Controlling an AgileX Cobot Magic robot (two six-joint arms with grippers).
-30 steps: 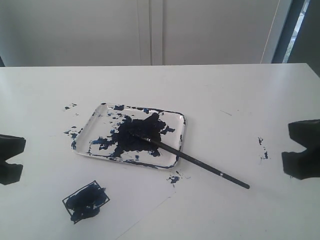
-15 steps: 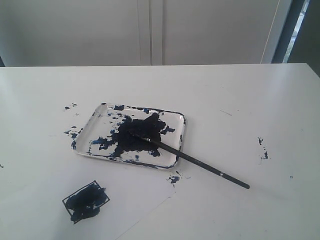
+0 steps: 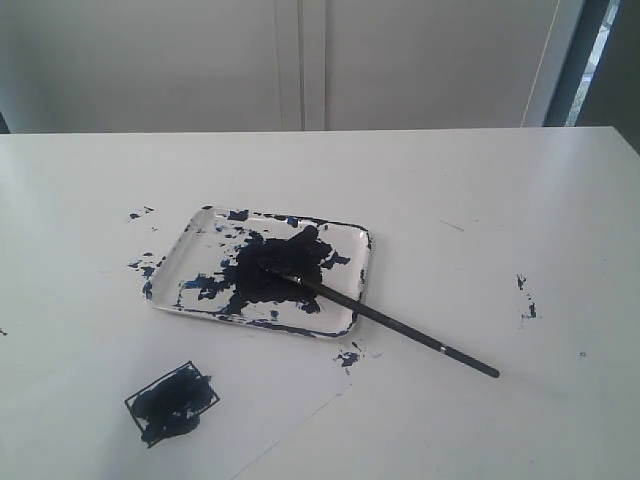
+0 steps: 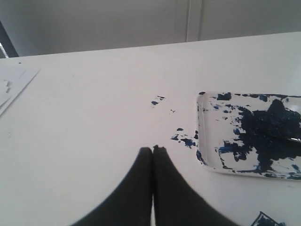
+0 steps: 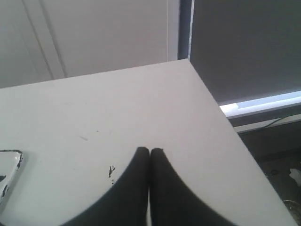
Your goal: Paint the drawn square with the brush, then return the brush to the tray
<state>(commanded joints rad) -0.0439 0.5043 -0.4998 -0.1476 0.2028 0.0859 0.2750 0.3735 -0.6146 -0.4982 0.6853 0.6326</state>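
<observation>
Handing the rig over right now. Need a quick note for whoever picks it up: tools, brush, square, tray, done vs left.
Left tool: shut, empty, over the table near the tray.
Right tool: shut, empty, near a table corner.
Brush: released, tip in the tray's paint blotch, handle sticking out over the rim onto the table.
Square: filled with dark paint, apart from the tray.
Done: painting looks finished; brush is back at the tray.
Left: probably nothing, unless the brush must lie fully inside.
</observation>
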